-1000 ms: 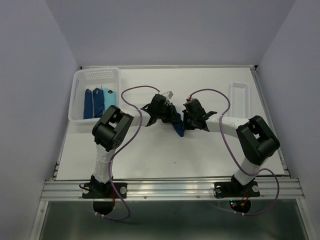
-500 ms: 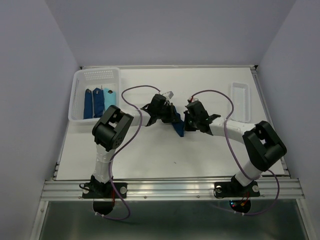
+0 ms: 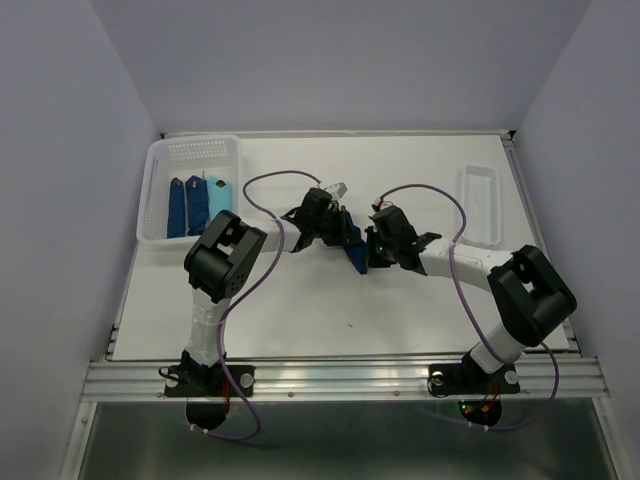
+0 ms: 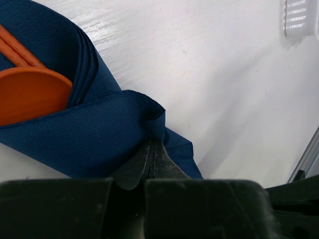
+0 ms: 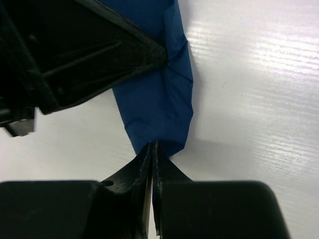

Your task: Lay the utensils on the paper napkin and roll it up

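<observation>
The dark navy paper napkin (image 3: 355, 252) lies rolled at mid-table, between both grippers. In the left wrist view the napkin (image 4: 75, 134) wraps orange utensils (image 4: 30, 92), whose ends show at its open end. My left gripper (image 4: 153, 142) is shut on a fold of the napkin; it sits at the roll's upper left in the top view (image 3: 338, 228). My right gripper (image 5: 153, 145) is shut on the napkin's (image 5: 159, 104) narrow lower end; it sits at the roll's right in the top view (image 3: 372, 252). The left gripper's black body fills the upper left of the right wrist view.
A white basket (image 3: 165, 185) at the back left holds dark blue and light blue rolls (image 3: 198, 205). A white tray (image 3: 482, 200) lies at the back right; its edge shows in the left wrist view (image 4: 301, 20). A small dark speck (image 3: 350, 323) lies on the near table.
My right arm has stretched out lower and its gripper has shifted slightly toward the near table edge. The left gripper and the napkin have barely moved.
</observation>
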Controlling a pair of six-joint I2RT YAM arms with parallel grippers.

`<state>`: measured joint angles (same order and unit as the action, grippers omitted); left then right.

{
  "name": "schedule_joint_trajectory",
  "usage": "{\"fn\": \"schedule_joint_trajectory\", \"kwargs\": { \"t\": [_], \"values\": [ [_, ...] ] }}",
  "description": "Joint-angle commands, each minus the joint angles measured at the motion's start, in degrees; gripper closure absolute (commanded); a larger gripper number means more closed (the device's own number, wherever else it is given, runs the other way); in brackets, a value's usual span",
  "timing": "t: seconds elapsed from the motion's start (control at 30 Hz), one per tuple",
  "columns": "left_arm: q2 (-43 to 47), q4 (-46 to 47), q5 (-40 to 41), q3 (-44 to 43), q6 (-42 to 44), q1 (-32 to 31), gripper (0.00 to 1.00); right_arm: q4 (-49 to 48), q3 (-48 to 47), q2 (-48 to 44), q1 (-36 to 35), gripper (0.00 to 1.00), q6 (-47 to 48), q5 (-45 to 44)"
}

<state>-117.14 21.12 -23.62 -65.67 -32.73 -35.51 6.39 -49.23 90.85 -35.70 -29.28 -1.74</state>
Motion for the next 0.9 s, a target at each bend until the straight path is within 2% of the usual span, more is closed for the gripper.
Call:
{"fn": "schedule_joint_trajectory", "kwargs": {
  "t": [0.0,0.27,0.53,0.63,0.67,0.73,0.77,0.83,0.87],
  "values": [
    [1.2,-4.3,0.9,0.2,2.4,0.4,1.00,-1.1,1.6,2.3,-0.5,0.94,-0.1,-0.5],
    [1.5,-4.5,0.9,-0.2,2.6,0.4,1.00,-2.1,3.2,5.0,-1.0,0.94,-0.6,1.1],
    [4.5,-7.5,1.4,-3.6,5.0,0.4,1.00,-2.4,4.3,7.9,-1.6,0.94,-3.2,-1.1],
    [7.5,-10.7,3.9,-6.0,6.9,0.4,0.91,-2.4,4.8,7.9,-1.6,0.95,-4.3,-1.8],
    [8.0,-11.4,4.5,-7.4,7.8,0.4,0.80,-2.5,4.9,7.8,-1.6,0.95,-4.5,-2.0],
    [8.9,-12.9,6.4,-8.7,8.6,0.4,0.71,-2.6,5.0,7.8,-1.6,0.94,-4.6,-2.1],
    [9.6,-14.0,7.7,-9.1,9.0,0.5,0.57,-2.6,5.0,7.7,-1.6,0.95,-4.7,-2.3],
    [10.3,-14.7,8.7,-9.9,9.4,0.8,0.43,-2.6,5.0,7.6,-1.6,0.95,-4.9,-2.6],
    [10.4,-14.7,8.8,-9.9,9.4,1.0,0.43,-2.5,5.0,7.6,-1.6,0.95,-4.9,-2.6]
  ]
}}
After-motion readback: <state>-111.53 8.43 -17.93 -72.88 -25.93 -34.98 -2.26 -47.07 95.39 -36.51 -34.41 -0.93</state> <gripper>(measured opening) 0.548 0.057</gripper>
